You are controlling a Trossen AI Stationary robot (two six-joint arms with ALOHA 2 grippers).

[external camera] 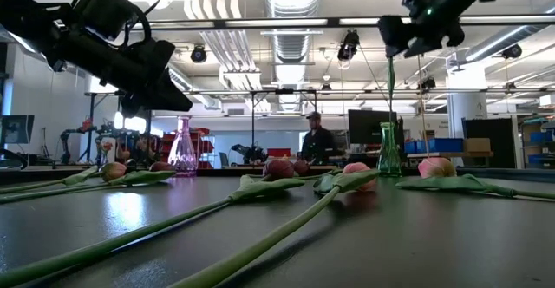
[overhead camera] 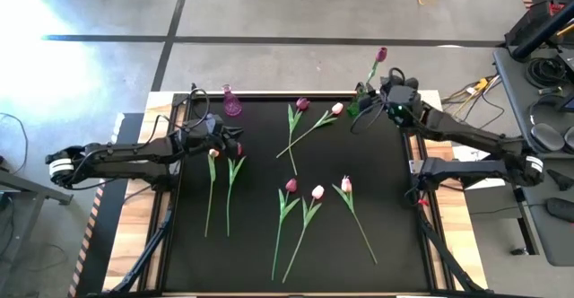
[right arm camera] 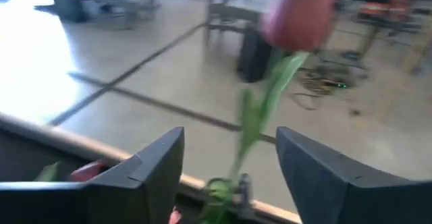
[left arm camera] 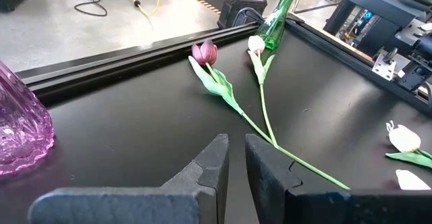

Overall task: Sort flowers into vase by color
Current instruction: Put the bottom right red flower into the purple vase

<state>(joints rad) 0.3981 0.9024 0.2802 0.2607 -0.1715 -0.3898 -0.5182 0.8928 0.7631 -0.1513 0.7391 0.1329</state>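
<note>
A dark magenta tulip [overhead camera: 381, 54] stands with its stem in the green vase [overhead camera: 359, 109] at the table's far right. My right gripper [right arm camera: 229, 136] is open just above the vase [right arm camera: 219, 190]; its fingers stand on either side of the stem without touching it. My left gripper [overhead camera: 229, 139] hovers over the table's left part with its fingers [left arm camera: 216, 156] close together and holds nothing. The purple vase [overhead camera: 232, 103] stands empty at the far left. Several tulips lie flat on the black mat: pale ones [overhead camera: 213, 154] [overhead camera: 317, 191] [overhead camera: 346, 184] and magenta ones [overhead camera: 302, 104] [overhead camera: 291, 185].
The mat's raised black rim [left arm camera: 135, 52] runs along the far edge behind both vases. A pale tulip [overhead camera: 337, 109] lies with its stem crossed over a magenta one's stem near the green vase. A person [external camera: 317, 140] stands in the room beyond the table.
</note>
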